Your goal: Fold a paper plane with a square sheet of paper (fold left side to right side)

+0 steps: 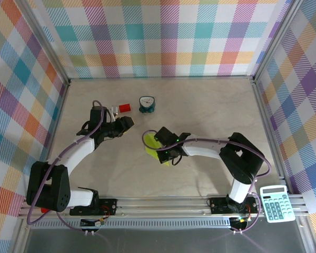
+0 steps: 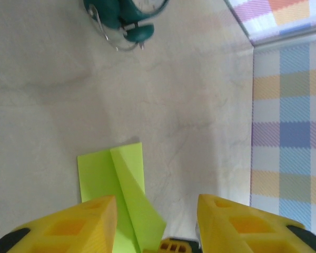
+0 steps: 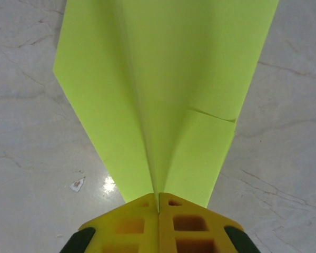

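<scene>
The lime yellow-green paper is folded into a pointed dart shape with a centre crease and lies near the middle of the table. My right gripper is shut on the paper's centre crease at its narrow end, and the wings spread away from the fingers. In the top view the right gripper sits over the paper. My left gripper hovers to the paper's left, apart from it. In the left wrist view its yellow fingers stand wide open and the paper lies just beyond them.
A small teal clock and a small red block stand behind the grippers; the clock also appears in the left wrist view. A calculator rests at the near right rail. Checked walls enclose the table.
</scene>
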You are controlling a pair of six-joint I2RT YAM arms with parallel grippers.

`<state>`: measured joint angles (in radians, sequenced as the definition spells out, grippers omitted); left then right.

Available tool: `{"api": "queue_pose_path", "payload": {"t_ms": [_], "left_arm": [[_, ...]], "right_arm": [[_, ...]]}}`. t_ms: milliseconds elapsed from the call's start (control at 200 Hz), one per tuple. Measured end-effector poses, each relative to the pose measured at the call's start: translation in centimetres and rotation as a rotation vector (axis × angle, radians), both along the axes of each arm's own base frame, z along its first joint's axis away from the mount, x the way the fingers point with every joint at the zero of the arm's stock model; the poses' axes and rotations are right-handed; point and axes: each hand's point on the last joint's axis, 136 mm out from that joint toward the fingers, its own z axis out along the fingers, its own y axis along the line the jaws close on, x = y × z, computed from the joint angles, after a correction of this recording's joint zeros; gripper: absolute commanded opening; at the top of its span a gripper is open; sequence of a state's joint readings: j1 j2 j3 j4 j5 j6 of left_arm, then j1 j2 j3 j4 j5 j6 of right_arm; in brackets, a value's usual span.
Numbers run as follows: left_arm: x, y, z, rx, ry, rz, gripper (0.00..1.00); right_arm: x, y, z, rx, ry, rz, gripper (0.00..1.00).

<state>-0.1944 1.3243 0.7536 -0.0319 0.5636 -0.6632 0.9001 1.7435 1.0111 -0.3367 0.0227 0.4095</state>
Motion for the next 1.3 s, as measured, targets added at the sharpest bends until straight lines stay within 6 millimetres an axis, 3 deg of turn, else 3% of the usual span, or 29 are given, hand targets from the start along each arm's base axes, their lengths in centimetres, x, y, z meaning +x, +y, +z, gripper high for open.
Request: {"api": "queue_pose_path", "payload": {"t_ms": [230, 440, 720, 1300], "left_arm": [[-2.4, -1.2, -2.7, -0.044, 0.087, -0.084, 0.48], [-3.7, -4.4, -4.7, -0.056, 0.134, -0.188, 0.48], [-4.6, -7.6, -7.4, -0.039, 0.195, -0.272, 0.46], [-4.9, -9.2, -9.9, 0.003, 0.240, -0.298, 0.46]], "right_arm": [[-0.2, 0.4, 0.5, 0.207, 0.163, -0.008, 0.00], [0.0, 1.2, 1.0, 0.369, 0.252, -0.026, 0.00], [0.0, 1.5, 0.4, 0.400, 0.295, -0.030, 0.00], [-0.4, 1.8, -0.6, 0.405, 0.331, -0.024, 0.04]]}}
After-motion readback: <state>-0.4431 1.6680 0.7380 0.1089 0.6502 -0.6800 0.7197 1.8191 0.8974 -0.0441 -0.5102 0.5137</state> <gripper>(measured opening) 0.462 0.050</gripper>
